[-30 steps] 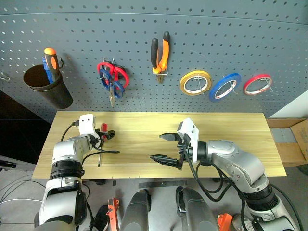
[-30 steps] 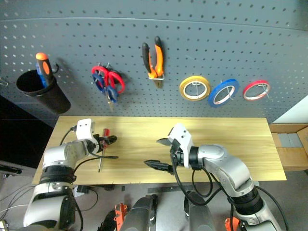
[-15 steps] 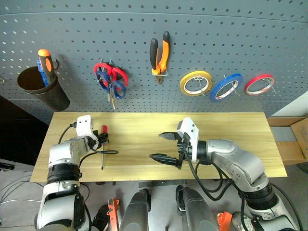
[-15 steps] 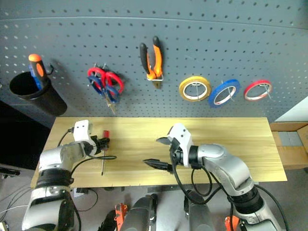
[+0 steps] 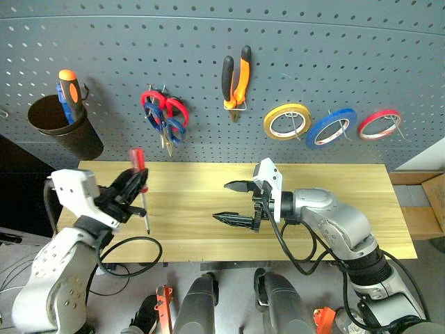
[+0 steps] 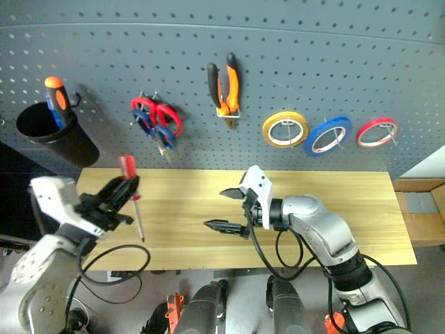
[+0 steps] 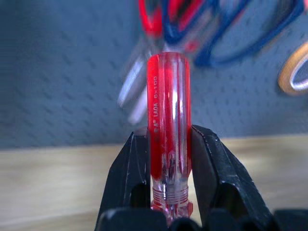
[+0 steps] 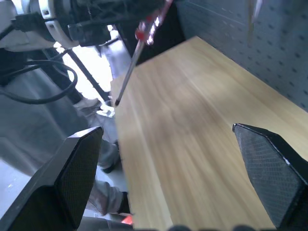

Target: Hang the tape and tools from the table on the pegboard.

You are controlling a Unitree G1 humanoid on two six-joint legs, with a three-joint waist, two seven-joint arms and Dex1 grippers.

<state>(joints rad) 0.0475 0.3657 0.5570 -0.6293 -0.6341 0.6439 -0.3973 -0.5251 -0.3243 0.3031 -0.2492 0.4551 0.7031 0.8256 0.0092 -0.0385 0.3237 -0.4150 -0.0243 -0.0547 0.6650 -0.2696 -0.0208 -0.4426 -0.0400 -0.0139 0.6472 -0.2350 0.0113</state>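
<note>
Grey floor with loose cables — cardboard box at right.

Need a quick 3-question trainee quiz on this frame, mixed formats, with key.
1. True or false: the left gripper is shut on the small red-handled screwdriver.
2. Which ring of tape hangs between the other two on the dark grey pegboard? A yellow, B thin blue ring of tape, C red.
3. Fill in: the right gripper has its fingers ____ over the light wooden table.

Key: 1 true; 2 B; 3 open, holding nothing.
</note>
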